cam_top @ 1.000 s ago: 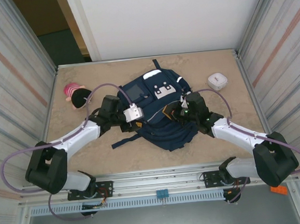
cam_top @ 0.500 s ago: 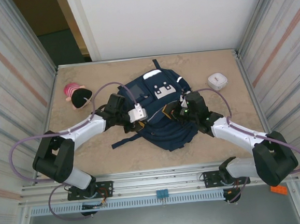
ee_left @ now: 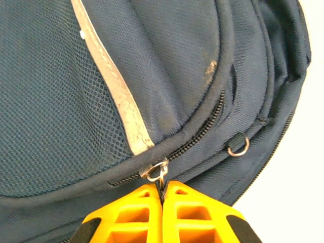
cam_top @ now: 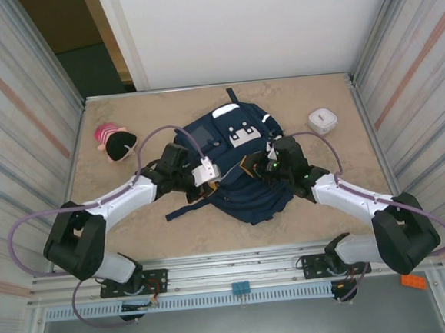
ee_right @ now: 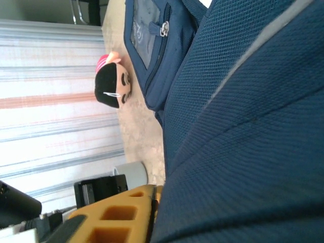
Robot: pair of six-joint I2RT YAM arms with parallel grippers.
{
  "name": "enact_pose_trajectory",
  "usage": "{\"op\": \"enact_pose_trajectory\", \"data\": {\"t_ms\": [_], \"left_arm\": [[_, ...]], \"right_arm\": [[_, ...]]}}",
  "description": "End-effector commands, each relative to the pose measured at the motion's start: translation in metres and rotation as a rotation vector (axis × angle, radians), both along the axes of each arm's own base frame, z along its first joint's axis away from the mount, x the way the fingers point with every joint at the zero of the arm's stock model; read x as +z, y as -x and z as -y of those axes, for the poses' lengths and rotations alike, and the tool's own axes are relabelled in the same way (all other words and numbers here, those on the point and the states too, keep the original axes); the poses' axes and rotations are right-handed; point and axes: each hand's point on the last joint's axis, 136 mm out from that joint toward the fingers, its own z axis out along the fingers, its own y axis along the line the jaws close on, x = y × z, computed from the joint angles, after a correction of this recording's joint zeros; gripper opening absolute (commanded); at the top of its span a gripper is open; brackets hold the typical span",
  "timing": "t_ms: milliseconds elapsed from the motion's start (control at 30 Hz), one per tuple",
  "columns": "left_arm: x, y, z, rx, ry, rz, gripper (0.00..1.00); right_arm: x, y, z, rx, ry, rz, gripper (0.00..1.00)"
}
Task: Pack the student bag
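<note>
The student bag [cam_top: 235, 134] lies flat in the middle of the table, navy with white patches. My left gripper [cam_top: 219, 180] sits at its left side. In the left wrist view its yellow fingers [ee_left: 136, 212] are pressed together on the metal zipper pull [ee_left: 159, 172] of the bag [ee_left: 152, 66], at the end of a closed zip under a pale stripe. My right gripper [cam_top: 250, 166] rests on the bag's right half. One yellow finger [ee_right: 116, 212] shows beside a sliver of the other, and blue fabric [ee_right: 243, 126] hides their tips.
A plush doll with black hair and a pink striped outfit lies on the table left of the bag, also visible as the doll [ee_right: 112, 86] in the right wrist view. A small white box [cam_top: 322, 119] sits at the back right. Striped fabric-like walls close both sides.
My left arm has reached right along the bag's left side, and its fingers have closed on the zipper pull. The right arm has barely moved.
</note>
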Motion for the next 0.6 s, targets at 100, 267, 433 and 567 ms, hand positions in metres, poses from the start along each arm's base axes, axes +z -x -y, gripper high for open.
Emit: {"op": "enact_pose_trajectory", "data": {"t_ms": [100,267,433,567], "left_arm": [[0.012,0.014,0.014,0.029,0.08,-0.063,0.0],[0.006,0.018,0.018,0.063,0.071,-0.097,0.0],[0.003,0.028,0.022,0.084,0.091,-0.141,0.0],[0.01,0.035,0.033,0.105,0.149,-0.155,0.0]], "right_arm": [[-0.001,0.007,-0.011,0.025,-0.015,0.002,0.39],[-0.013,0.012,-0.011,0.019,-0.011,-0.024,0.31],[-0.024,0.009,-0.014,0.008,-0.016,-0.036,0.08],[-0.028,0.005,-0.016,-0.007,-0.028,-0.035,0.02]]}}
